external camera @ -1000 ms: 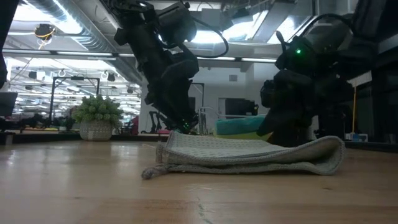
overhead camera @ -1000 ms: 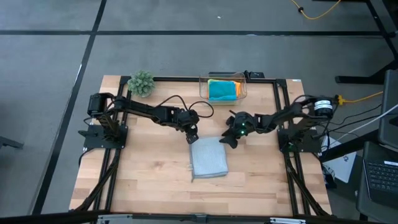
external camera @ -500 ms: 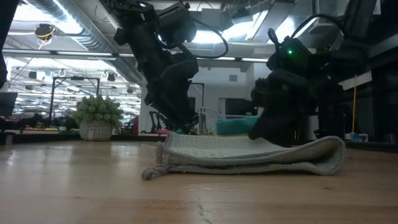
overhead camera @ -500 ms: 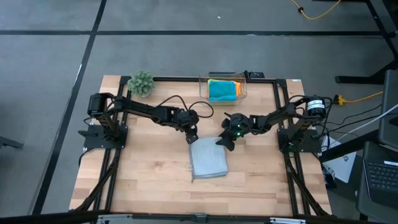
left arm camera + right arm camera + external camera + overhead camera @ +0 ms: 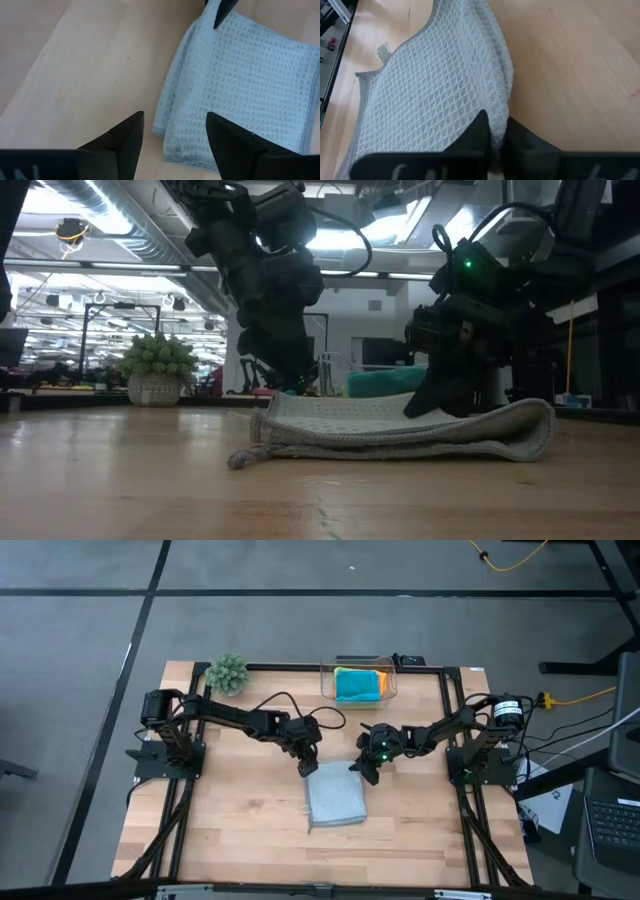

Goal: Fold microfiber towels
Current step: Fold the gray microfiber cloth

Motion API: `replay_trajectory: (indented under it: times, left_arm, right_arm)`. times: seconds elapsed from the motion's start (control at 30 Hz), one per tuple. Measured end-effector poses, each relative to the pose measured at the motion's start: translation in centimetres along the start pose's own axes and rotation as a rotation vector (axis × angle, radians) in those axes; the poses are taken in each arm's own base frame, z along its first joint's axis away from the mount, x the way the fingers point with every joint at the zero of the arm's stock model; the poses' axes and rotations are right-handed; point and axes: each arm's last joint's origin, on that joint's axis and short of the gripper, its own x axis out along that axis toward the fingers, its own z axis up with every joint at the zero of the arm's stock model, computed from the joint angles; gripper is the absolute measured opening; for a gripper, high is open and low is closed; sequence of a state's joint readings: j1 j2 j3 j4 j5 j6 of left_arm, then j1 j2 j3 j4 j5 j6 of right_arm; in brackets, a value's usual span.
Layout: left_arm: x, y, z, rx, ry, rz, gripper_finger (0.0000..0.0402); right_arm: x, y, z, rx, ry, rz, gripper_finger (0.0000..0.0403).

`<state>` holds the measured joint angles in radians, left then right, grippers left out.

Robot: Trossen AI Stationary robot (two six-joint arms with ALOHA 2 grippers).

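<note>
The light grey towel [image 5: 335,798] lies folded near the middle of the wooden surface [image 5: 240,810], its layered edges showing as a low stack in the low view [image 5: 400,430]. Behind it, at the far edge, a clear box [image 5: 358,684] holds the turquoise towel [image 5: 356,686] with an orange one [image 5: 381,680] just beside it.

The right end effector [image 5: 364,766] sits at the grey towel's far right corner. Its fingers [image 5: 485,132] are nearly closed and pinch the thick folded edge of the towel [image 5: 440,85] between them. The left end effector [image 5: 308,762] hovers just above the towel's far left corner with its fingers [image 5: 127,137] about half open, holding nothing; the corner of the towel [image 5: 235,85] lies beyond them.

A second ago the right end effector stood wide open just above the towel's far right corner; it has since moved down and closed on the edge. The left one has stayed open and barely shifted. The towel has not moved.

A small potted plant [image 5: 227,673] stands at the far left corner of the surface.
</note>
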<state>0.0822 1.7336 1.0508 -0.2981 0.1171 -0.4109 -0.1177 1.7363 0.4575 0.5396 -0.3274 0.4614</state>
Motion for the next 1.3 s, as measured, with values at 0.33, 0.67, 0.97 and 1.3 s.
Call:
replay_trajectory:
  times: [0.33, 0.67, 0.97, 1.3]
  left_arm:
    - [0.0, 0.1, 0.1, 0.000, -0.021, 0.050, 0.0206]
    - [0.3, -3.1, -1.6, 0.159, -0.115, 0.191, 0.0206]
    - [2.1, -2.9, -5.7, 0.036, -0.566, 0.088, 0.0206]
    - [4.4, -1.7, -6.9, 0.076, -0.713, 0.254, 0.0206]
  right_arm:
    - [0.0, 0.0, -0.1, -0.025, 0.003, -0.002, 0.0017]
    - [0.0, -0.1, 0.0, -0.028, -0.004, -0.019, 0.0017]
    - [0.0, -0.1, -0.1, -0.045, -0.002, -0.021, 0.0017]
    - [0.0, -0.1, -0.1, -0.050, -0.005, -0.021, 0.0018]
